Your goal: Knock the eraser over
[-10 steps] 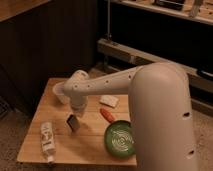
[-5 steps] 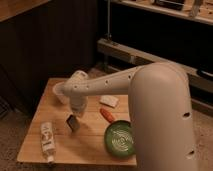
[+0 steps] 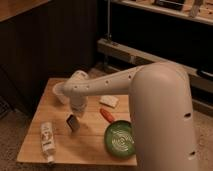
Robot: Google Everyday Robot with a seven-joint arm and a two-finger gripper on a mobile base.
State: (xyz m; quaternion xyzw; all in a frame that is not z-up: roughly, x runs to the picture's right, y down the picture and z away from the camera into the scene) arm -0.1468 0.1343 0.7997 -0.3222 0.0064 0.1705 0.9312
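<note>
Dark panelled room, small wooden tabletop (image 3: 95,150). The eraser (image 3: 73,123) stands slightly tilted left of centre. The gripper (image 3: 77,107) hangs just above and behind it; I cannot tell whether it is spread or clenched. A high sweep might miss the eraser, and a hard one might fling it toward the white bottle (image 3: 47,139) at near left.

Eraser (image 3: 73,123) left of centre on tabletop (image 3: 90,145), toward front edge. Gripper (image 3: 76,110) just behind/above eraser, arm (image 3: 115,82) over tabletop's right side. Bottle (image 3: 47,139) lying near front-left corner, left of eraser. Bowl (image 3: 120,139) at front edge, right of eraser. Elongated item (image 3: 106,115) just behind bowl. Flat block (image 3: 109,100) behind that, approx mid-tabletop.
</note>
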